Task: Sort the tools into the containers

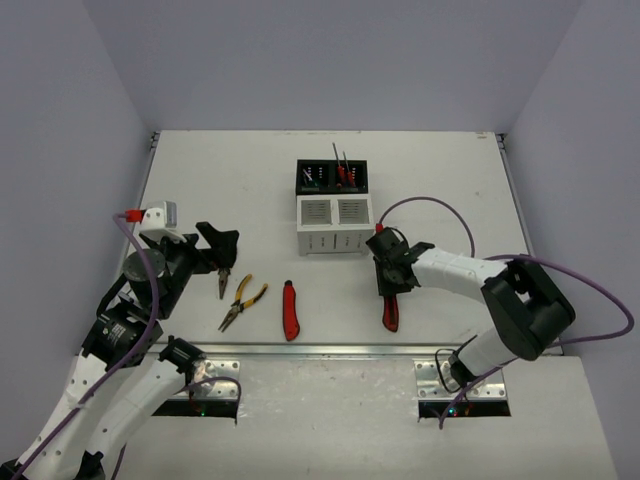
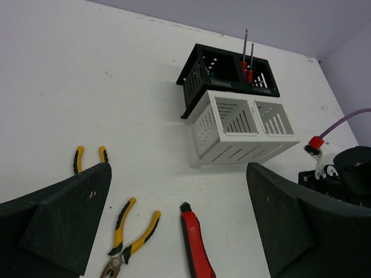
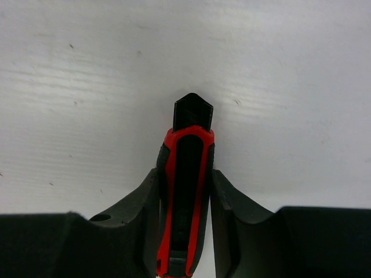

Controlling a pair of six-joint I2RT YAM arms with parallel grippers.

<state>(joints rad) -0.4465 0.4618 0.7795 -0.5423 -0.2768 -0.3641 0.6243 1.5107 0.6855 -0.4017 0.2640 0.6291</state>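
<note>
While the right gripper (image 1: 392, 270) is clamping its fingers (image 3: 231, 200) against both sides of a red-and-black utility knife (image 3: 186, 153), the sorting is sitting at the pick-up step for that tool. The knife is lying nearer than the white container (image 1: 335, 225), off its right corner, with its tail pointing at the table's (image 1: 230, 170) near edge. Whether it is already clearing the surface I cannot tell.

I am judging that the next move is calling for a lift, a short swing toward the white container and a tilt, so that the knife is going end-first into a compartment.

A second utility knife (image 1: 290, 311) is lying near-left of the white container, with two yellow-handled pliers (image 1: 241, 303) further left again. The left gripper (image 1: 216, 244) is hovering over them, jaws wide apart and holding nothing.

The white container is showing no tools. The black container (image 1: 318, 178) is sitting right against its far side, with two red-handled screwdrivers (image 1: 343, 172) standing in its right compartment.

Bare surface is separating the held knife from the white container, so the approach is looking open. The near edge is lying close behind the knife's tail. Beyond the black container, open surface is running to the far edge.
</note>
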